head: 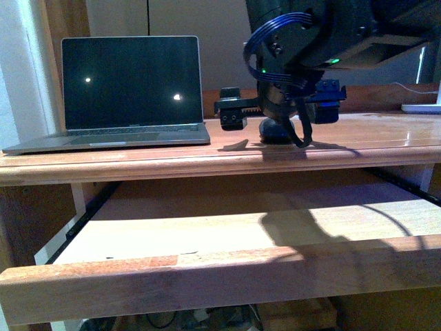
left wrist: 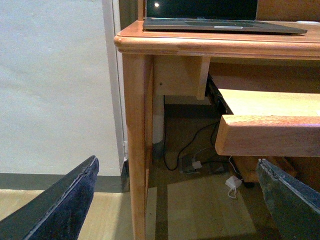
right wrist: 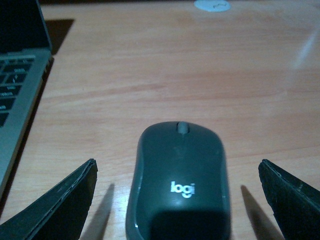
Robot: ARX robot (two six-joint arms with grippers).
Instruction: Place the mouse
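My right gripper [right wrist: 177, 164] gapes open astride the mouse [right wrist: 179, 192] near the counter's [right wrist: 150, 65] front edge, open wood beyond, laptop [right wrist: 20, 90] leftward.

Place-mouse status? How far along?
Looks done: the mouse lies flat on the desk, right of the laptop. In hand: nothing. The right gripper is open, its fingers either side of the mouse with gaps showing. One frame cannot tell release from pre-grasp. Left, if released: retract the right arm. The left gripper hangs open by the desk leg.
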